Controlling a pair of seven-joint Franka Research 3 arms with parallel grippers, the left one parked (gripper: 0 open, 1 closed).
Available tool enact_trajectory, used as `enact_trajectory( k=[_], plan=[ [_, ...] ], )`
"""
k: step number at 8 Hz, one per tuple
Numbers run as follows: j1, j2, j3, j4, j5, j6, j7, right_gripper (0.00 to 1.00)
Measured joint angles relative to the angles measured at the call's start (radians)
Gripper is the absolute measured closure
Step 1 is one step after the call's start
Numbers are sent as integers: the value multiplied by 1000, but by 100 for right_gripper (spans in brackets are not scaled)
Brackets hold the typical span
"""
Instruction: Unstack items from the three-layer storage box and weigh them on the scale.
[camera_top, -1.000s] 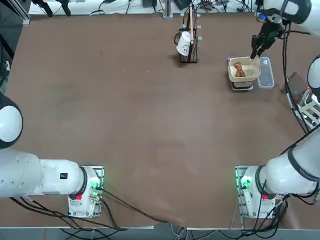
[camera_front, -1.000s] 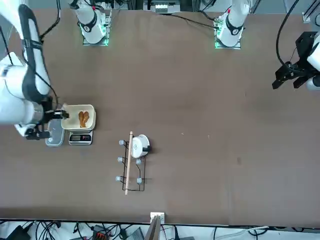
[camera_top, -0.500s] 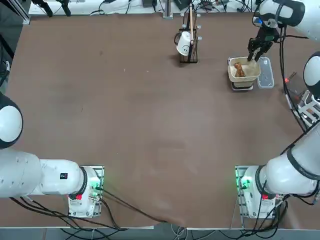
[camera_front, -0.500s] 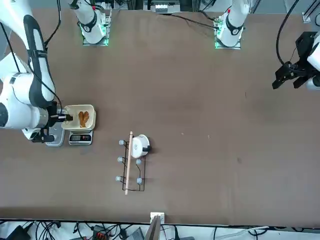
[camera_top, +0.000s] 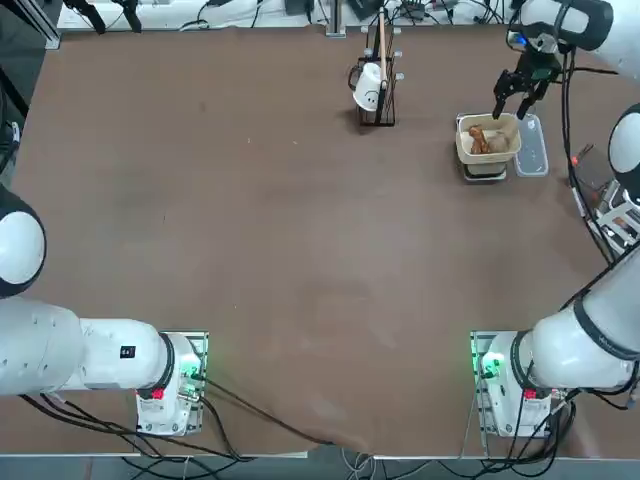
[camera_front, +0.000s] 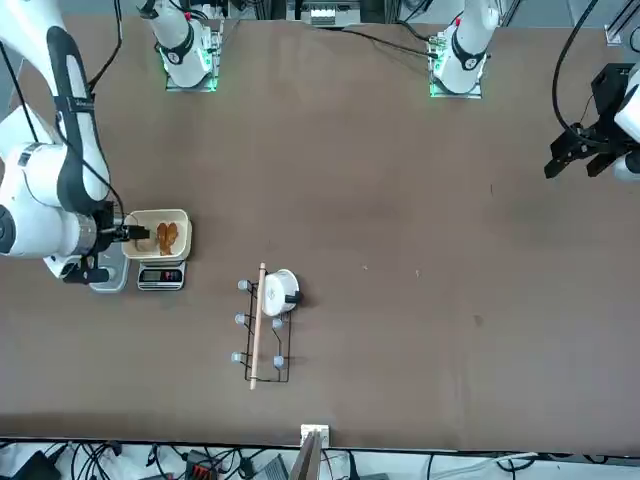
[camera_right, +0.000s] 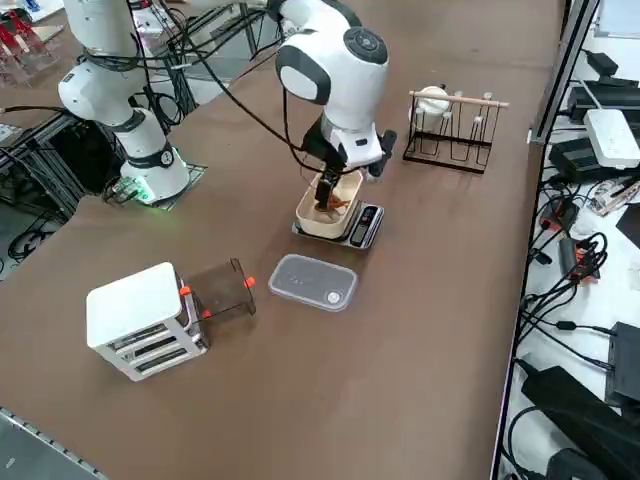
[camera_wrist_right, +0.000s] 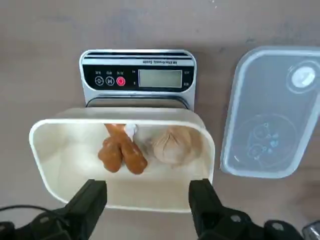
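Cream tray (camera_wrist_right: 60, 172) rim, right gripper (camera_wrist_right: 148, 207) above (fingers (camera_wrist_right: 90, 200) spread)

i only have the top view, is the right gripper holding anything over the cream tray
Observer: No. The wrist view shows the right gripper open and empty above the tray's near rim.
Operator: whats in the tray
Observer: Two brown drumstick-like pieces and a tan rounded piece, side by side.
Operator: where is the storage box, i cant see it
Observer: The side view shows the white storage box standing apart from the scale, to the left of the clear lid lying flat on the table.
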Motion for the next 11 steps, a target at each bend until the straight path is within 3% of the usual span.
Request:
enact_trajectory(
  k=[1,3,6,7,9,11],
  plan=[
    [-3,-17,-13,0,-34,-7,-35,3],
    [-35,-30,-30,-1,-158,-16,-211,16],
    [-108,-17,-33,-37,-220,18,-511,82],
    [-131,-13,-33,-83,-221,68,-573,98],
    [-150,-17,-33,-206,-263,197,-614,98],
    [-190,-18,-34,-251,-334,242,-645,98]
  ],
)
